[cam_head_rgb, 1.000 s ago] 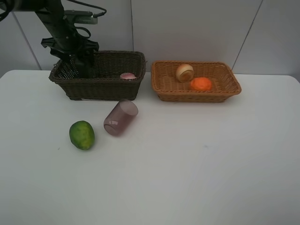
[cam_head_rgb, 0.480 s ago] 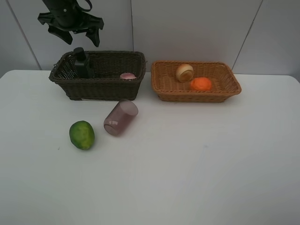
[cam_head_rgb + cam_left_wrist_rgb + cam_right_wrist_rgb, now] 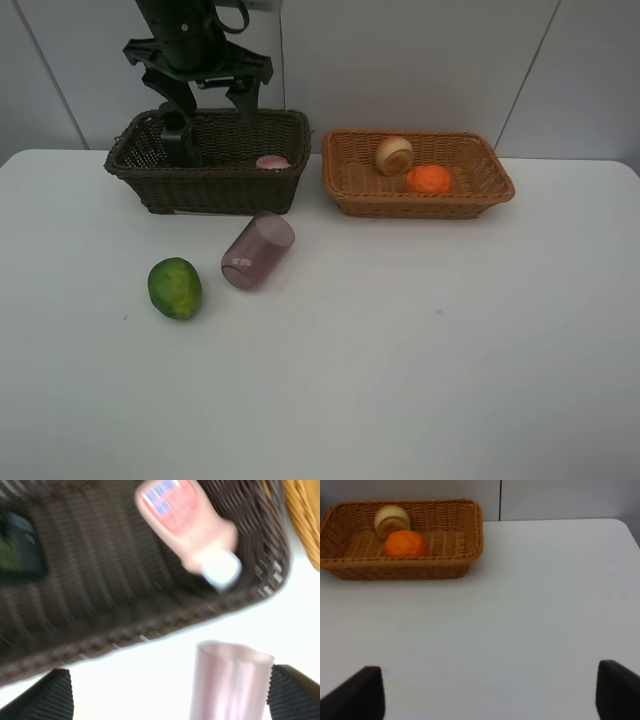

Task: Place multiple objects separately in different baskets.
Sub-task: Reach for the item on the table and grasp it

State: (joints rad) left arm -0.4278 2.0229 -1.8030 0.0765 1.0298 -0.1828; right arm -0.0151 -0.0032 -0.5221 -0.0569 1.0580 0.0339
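My left gripper [image 3: 205, 88] hangs open and empty above the dark brown basket [image 3: 215, 190]. In that basket a dark green pump bottle [image 3: 178, 137] stands at the left end and a pink bottle with a white cap [image 3: 272, 162] lies at the right. The left wrist view shows the pink bottle [image 3: 186, 517], the pump bottle [image 3: 15, 545] and the purple cup [image 3: 230, 680]. The purple cup [image 3: 257, 250] lies on its side on the table beside the green fruit [image 3: 175, 288]. The tan basket [image 3: 350, 195] holds an orange [image 3: 428, 179] and a pale fruit [image 3: 394, 154]. My right gripper [image 3: 487, 695] is open over bare table.
A white table [image 3: 420, 360] carries everything, with a grey wall right behind the baskets. The two baskets stand side by side at the back with a narrow gap between them. In the right wrist view the tan basket [image 3: 470, 555] lies ahead, off to one side.
My left gripper rose out of the dark basket and shifted right above the basket. Nothing else moved.
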